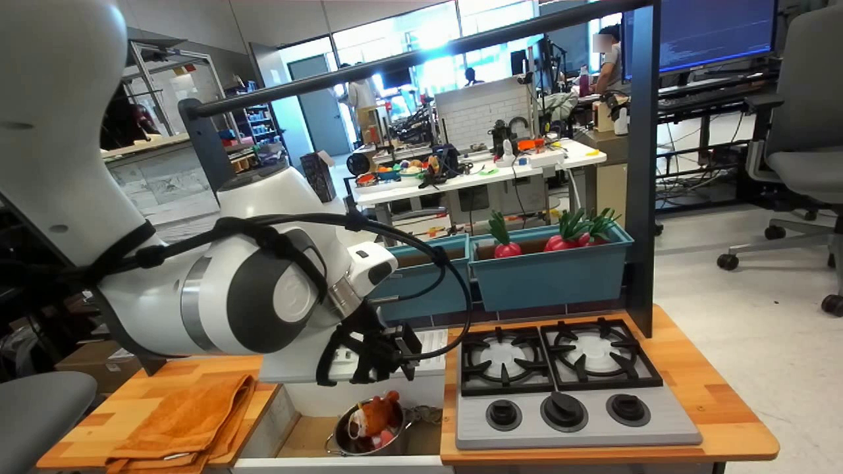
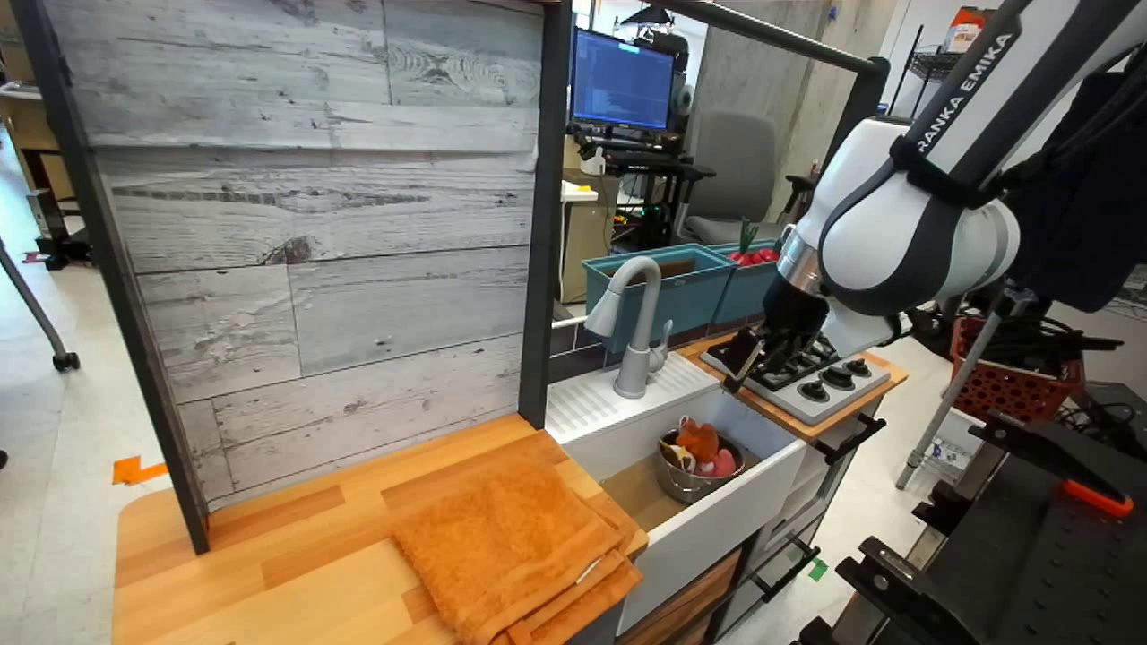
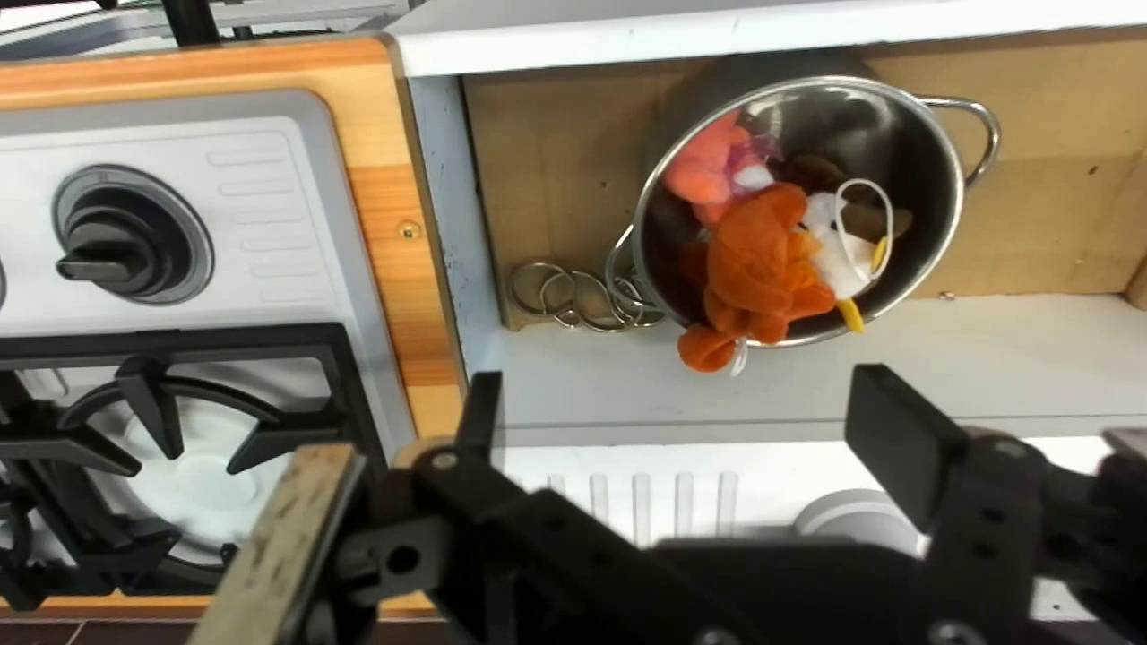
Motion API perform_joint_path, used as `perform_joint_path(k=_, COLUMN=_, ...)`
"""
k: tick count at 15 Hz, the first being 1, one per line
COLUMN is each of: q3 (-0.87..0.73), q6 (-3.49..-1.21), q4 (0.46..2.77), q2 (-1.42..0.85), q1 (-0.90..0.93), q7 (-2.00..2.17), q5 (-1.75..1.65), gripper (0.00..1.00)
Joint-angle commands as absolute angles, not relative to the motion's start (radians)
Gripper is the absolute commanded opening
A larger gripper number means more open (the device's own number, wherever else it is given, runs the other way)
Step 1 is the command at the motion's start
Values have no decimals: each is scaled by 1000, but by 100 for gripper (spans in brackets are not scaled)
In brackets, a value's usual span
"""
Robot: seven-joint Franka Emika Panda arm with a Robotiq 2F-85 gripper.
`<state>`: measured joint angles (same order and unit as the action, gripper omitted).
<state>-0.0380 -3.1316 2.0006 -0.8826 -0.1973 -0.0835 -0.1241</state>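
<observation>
My black gripper is open, with nothing between its fingers in the wrist view. In an exterior view the gripper hangs above the white sink, beside the stove. Below it a metal pot with loop handles stands in the sink. The pot holds an orange plush toy, a white plush piece with a yellow tip and a pink plush toy. Part of the orange toy hangs over the rim. Thin metal rings lie beside the pot. The gripper touches none of these.
A toy stove with black grates and knobs is beside the sink. A grey faucet rises behind the sink. An orange towel lies on the wooden counter. Blue planters with red radishes hang behind, under a black rail.
</observation>
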Motion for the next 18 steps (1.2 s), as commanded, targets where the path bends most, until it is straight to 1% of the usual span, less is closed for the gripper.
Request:
perform_joint_path(k=1, q3=-79, q6=-3085, q4=2024, q2=-842, q1=-163, q7=-96, q5=-118, gripper=100)
perform_joint_path(k=3, q3=-90, q6=-3088, q4=2083, q2=-779, q1=-158, q7=-116, q5=-136, gripper=100)
perform_joint_path(k=7, q3=-73, q6=-3116, q4=2260, q2=-574, q1=-178, q7=-189, q5=-169, gripper=100)
perform_joint_path(k=10, q3=-81, q6=-3042, q4=2357, q2=-405, q1=-163, q7=-207, q5=-179, gripper=100)
perform_joint_path(k=11, q3=-61, q6=-3004, q4=2384, q2=-348, q1=-173, q7=-215, q5=-176, gripper=100)
perform_joint_path(k=13, q3=66, q6=-2857, q4=2411, q2=-231, q1=-260, q7=-300, q5=-128, gripper=100)
perform_joint_path(k=14, q3=-32, q6=-2976, q4=2345, q2=-369, q1=-188, q7=-237, q5=-150, gripper=100)
perform_joint_path(k=16, q3=12, q6=-2887, q4=2377, q2=-274, q1=-201, q7=-270, q5=-129, gripper=100)
perform_joint_path(k=18, q3=18, q6=-2869, q4=2398, q2=-238, q1=-202, q7=-278, q5=-128, gripper=100)
